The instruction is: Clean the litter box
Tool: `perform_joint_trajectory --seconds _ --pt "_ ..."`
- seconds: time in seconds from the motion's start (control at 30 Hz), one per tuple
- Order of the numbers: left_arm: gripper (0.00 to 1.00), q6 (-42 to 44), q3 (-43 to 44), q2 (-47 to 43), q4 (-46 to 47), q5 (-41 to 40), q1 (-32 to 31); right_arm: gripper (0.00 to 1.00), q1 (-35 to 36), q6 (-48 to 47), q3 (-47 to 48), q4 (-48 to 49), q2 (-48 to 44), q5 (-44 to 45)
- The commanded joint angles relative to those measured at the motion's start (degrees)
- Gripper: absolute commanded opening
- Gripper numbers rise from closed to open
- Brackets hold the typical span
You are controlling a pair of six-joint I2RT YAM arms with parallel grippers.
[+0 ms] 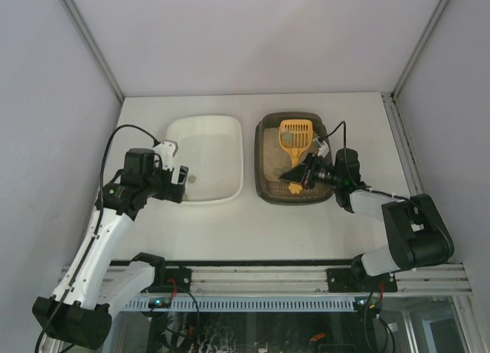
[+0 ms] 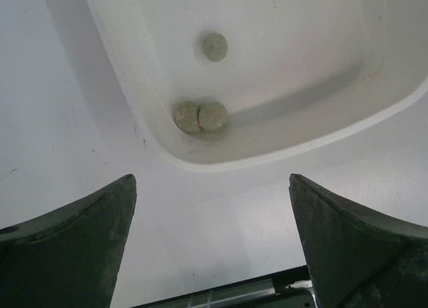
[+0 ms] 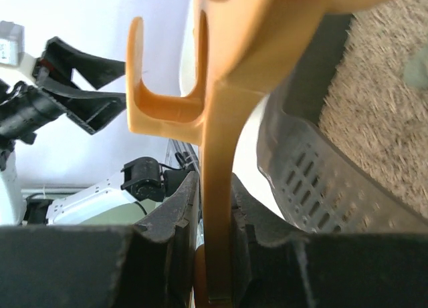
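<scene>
**Currently: scoop pinched, head over the litter box**

Litter box [image 1: 264,191] sits on the counter [image 1: 306,230], right beside the white tub [image 1: 210,150], which is on its left. Rims are close; can't tell if they touch.

Right claw [image 1: 295,178] is at the box's near rim, pressed together on the handle of the orange scoop [image 1: 295,135]. The scoop's slotted head is over the far half of the litter [image 3: 381,121]. Can't tell whether it rests on the sand or floats above it.

Left claw [image 1: 178,183] is at the tub's near-left corner, well away from the box, spread wide and holding nothing. Its wrist view looks into the tub: three greenish clumps [image 2: 200,116] on the floor.

Handling, my read:
- The box is thin plastic loaded with sand, so likely heavy and prone to flex. If it must move, grab the wide rim mid-side or push the wall. Don't lift by one corner.
- The scoop is light and stiff, but the grip is far down the handle, so a loaded head will lever against the pads.
- The litter is loose and will spill if the scoop tilts.
</scene>
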Motion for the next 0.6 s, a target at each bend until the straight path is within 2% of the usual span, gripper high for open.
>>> perform_joint_trajectory --seconds 0.0,0.07,0.17,0.3,0.47,0.57 --pt "1.00 2.3 -1.8 -4.2 1.0 1.9 0.4 0.00 0.2 6.6 -0.4 24.3 4.1 -4.1" --pt "1.00 1.9 -2.5 -5.9 1.5 1.4 0.4 0.00 0.3 10.7 -0.4 31.7 6.7 -6.1" --pt "1.00 1.6 -3.5 -7.1 2.2 0.8 0.4 0.00 -2.5 16.6 -1.5 41.5 10.6 -4.8" --pt "1.00 1.4 -4.1 -6.1 2.5 0.8 0.7 0.00 0.1 14.6 1.3 37.7 13.1 -6.2" --pt "1.00 1.5 -4.1 -5.1 2.4 1.2 0.7 0.00 -4.2 16.8 0.0 38.0 13.6 -5.3" --pt "1.00 1.5 -4.2 -5.4 2.4 1.5 0.8 0.00 -2.5 17.0 -0.9 36.7 14.9 -6.0"
